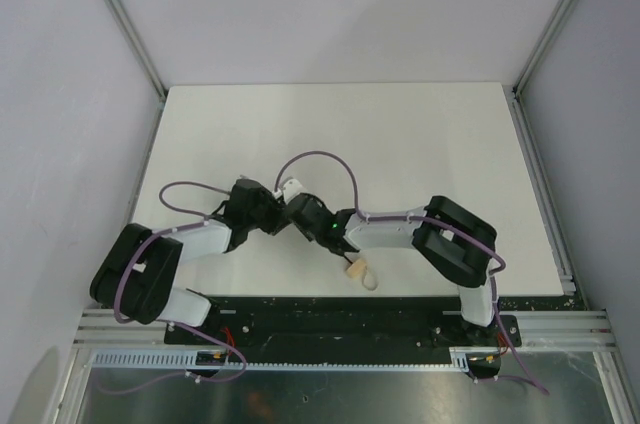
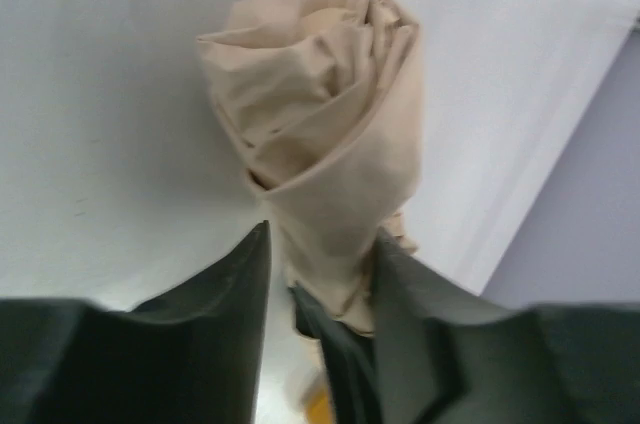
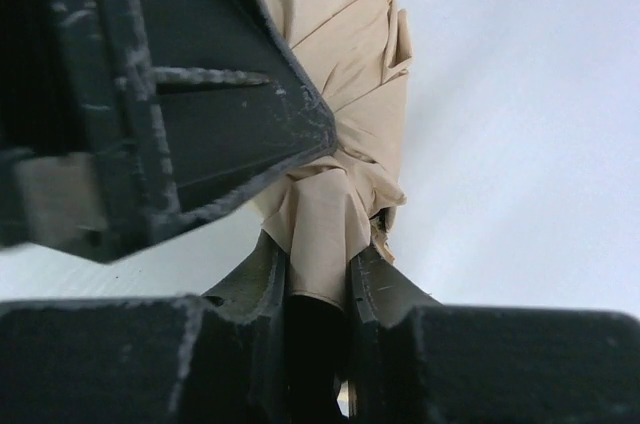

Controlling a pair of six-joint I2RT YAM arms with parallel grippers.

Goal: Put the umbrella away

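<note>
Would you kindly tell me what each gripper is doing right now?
Left gripper: opening around the umbrella.
Right gripper: closed on the umbrella.

Top view: illumination is even and diffuse, from overhead. The white table (image 1: 400,144) renders bright without glare, and cast shadows on it are faint and soft. Focus is somewhat soft overall. The upright rails (image 1: 120,14) lean outward toward the frame edges.

Left wrist view: the umbrella (image 2: 320,114) fabric is softly lit, with shaded folds and slight softness. The left gripper (image 2: 325,234) is dark and blurred.

Right wrist view: the right gripper (image 3: 320,249) is underexposed against a bright, bluish-white background. Fabric creases are sharp.
</note>
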